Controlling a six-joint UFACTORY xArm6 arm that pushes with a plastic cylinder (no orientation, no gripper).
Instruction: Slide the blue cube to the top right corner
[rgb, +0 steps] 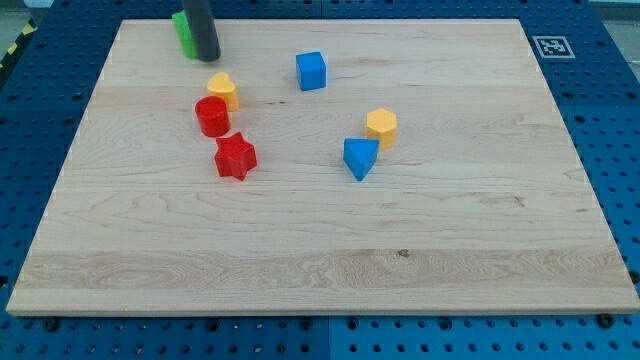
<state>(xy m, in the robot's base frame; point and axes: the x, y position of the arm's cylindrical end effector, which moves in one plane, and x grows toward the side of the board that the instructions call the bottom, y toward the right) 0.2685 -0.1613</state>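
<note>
The blue cube (312, 71) sits on the wooden board (320, 260), a little left of centre near the view's top. My tip (206, 57) is at the view's top left, about a hundred pixels to the left of the blue cube and not touching it. The rod partly hides a green block (183, 33) right behind it. Just outside the board's top right corner is a printed marker tag (551, 46).
A yellow block (222, 91), a red cylinder (212, 116) and a red star (235, 157) stand in a line below my tip. A yellow hexagonal block (381, 127) and a blue triangular block (360, 158) lie right of centre.
</note>
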